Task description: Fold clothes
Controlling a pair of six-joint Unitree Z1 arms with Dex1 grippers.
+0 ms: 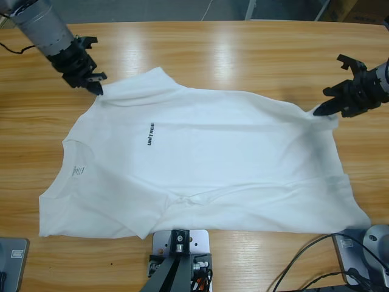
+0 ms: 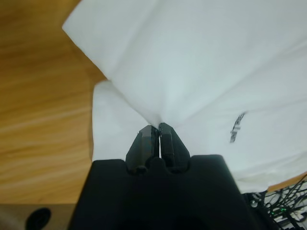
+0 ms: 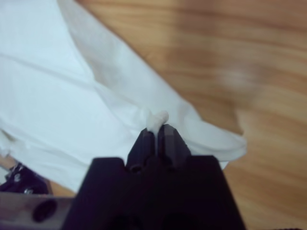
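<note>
So the white T-shirt (image 1: 200, 164) is spread out across the wooden table (image 1: 243, 55), chest side up, neck hole toward the left edge of the high view and the hem off to the right, with the little black lettering (image 1: 150, 134) showing and a small label (image 1: 78, 171) inside the collar. Left gripper (image 1: 96, 85) comes in from the upper left corner and has its jaws pinched tight together on a bit of cloth near the far sleeve, you can see the fabric bunching up into the tips in the left wrist view (image 2: 159, 128). Right gripper (image 1: 322, 109) is over at the right edge, jaws also closed, with a small wad of the hem corner squeezed between them (image 3: 157, 125). Cloth looks pulled into soft ridges between the two grips, and the near sleeve lies flat by the bottom left
</note>
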